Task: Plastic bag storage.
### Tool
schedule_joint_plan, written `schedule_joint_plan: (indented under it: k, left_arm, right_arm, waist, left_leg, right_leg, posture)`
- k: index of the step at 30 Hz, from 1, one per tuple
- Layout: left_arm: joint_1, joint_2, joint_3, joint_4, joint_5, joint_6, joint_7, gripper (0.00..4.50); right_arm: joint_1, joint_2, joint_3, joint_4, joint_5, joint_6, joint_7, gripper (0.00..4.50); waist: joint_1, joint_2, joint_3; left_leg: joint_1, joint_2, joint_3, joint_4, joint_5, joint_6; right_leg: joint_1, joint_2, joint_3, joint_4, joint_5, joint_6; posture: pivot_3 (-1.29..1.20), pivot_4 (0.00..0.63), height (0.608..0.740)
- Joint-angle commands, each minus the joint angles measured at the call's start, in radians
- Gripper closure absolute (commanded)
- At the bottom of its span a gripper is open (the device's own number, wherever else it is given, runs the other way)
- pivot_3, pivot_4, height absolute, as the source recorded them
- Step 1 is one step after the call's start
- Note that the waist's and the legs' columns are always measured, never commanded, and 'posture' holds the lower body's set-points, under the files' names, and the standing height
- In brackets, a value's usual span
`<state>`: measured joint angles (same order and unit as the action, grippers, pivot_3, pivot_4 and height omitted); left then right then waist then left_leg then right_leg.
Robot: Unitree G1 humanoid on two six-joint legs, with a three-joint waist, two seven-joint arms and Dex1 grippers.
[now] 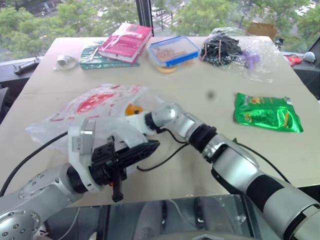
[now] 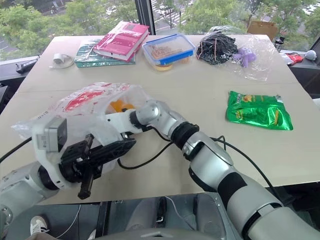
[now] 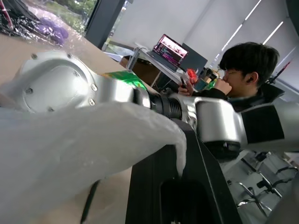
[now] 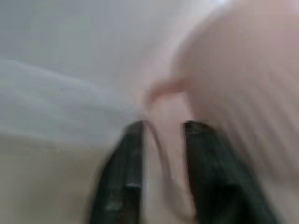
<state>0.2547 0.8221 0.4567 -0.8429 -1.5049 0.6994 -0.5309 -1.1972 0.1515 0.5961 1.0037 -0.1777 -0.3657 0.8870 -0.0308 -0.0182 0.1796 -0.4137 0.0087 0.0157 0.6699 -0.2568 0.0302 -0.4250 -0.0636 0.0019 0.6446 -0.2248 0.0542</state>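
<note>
Thin white plastic bag (image 1: 95,107) with red marks, lying crumpled on the near left part of the tan table (image 1: 200,165), something orange showing through it. Left gripper (image 1: 142,150) low by the near edge of the bag, black fingers pressed together, a flap of the white film draped over them in the left wrist view; pinching the film, most likely. Right gripper (image 4: 161,135) reached across into the bag, fingers (image 4: 124,154) apart, white film and a reddish fold running right between them.

Step in hand, as a guess: putting an item into the bag while the left gripper holds it open.

To do it well:
- Keep the left pinch tight, so the bag cannot slide away.
- Keep the right fingers open and draw them out of the bag without catching the film.
- Pull slowly and gently; thin film slips and tears.
- Watch the right arm's own black cable (image 1: 160,160), looping from its wrist, and keep it out of the grip.
- Next to fetch, most likely: the green snack packet (image 1: 267,112), well off to the right.
</note>
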Motion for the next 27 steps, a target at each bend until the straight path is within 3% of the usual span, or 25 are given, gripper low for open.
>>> schedule_joint_plan:
  k: [1,8,13,18,23,27]
  left_arm:
    - [-0.013,-0.053,-0.035,-0.013,0.049,-0.059,-0.014,4.50]
    - [-0.157,-0.103,-0.159,0.045,0.117,-0.075,0.013,4.50]
    - [-0.180,-0.121,-0.186,0.087,0.128,-0.072,-0.007,4.50]
    - [-0.191,-0.139,-0.197,0.133,0.145,-0.076,-0.037,4.50]
    - [-0.212,-0.158,-0.202,0.198,0.187,-0.081,-0.085,4.50]
    - [-0.224,-0.172,-0.218,0.222,0.222,-0.083,-0.113,4.50]
  right_arm:
    - [-0.008,-0.041,-0.079,-0.049,0.013,-0.035,-0.023,1.54]
    - [0.132,-0.211,-0.171,-0.214,0.052,0.102,0.046,1.54]
    - [0.348,-0.388,-0.292,-0.675,0.174,0.461,0.108,1.54]
    - [0.548,-0.514,-0.436,-1.124,0.219,0.722,-0.005,0.07]
    - [0.717,-0.587,-0.740,-1.439,0.255,1.110,-0.203,0.07]
    - [0.794,-0.635,-1.073,-1.484,0.322,1.350,-0.293,0.07]
  waist:
    - [-0.004,0.000,0.000]
    - [0.003,-0.001,-0.001]
    - [0.003,0.000,0.000]
    - [0.015,0.000,0.000]
    - [0.027,0.000,-0.001]
    - [0.033,0.000,-0.001]
  left_leg:
    - [0.000,0.000,0.000,0.000,0.000,0.000]
    - [0.000,0.000,-0.001,0.000,0.001,-0.001]
    - [0.000,0.001,-0.002,0.000,0.000,0.000]
    - [0.000,0.002,-0.001,0.000,0.000,0.000]
    - [0.000,0.001,-0.002,0.001,-0.002,0.004]
    - [0.001,0.000,-0.001,0.002,-0.002,0.005]
  right_leg:
    - [0.000,0.000,0.000,0.000,0.000,0.000]
    - [0.001,0.000,-0.001,0.001,0.001,0.000]
    - [0.001,-0.001,-0.002,0.001,0.001,0.000]
    - [0.001,0.000,-0.001,0.001,0.001,0.000]
    - [0.002,0.000,-0.002,0.002,0.001,0.000]
    - [0.003,0.000,-0.001,0.001,0.001,0.000]
  posture:
    - [0.00,0.150,0.740]
    - [0.00,0.150,0.740]
    - [0.00,0.150,0.740]
    - [0.00,0.150,0.740]
    - [0.00,0.150,0.740]
    - [0.00,0.150,0.740]
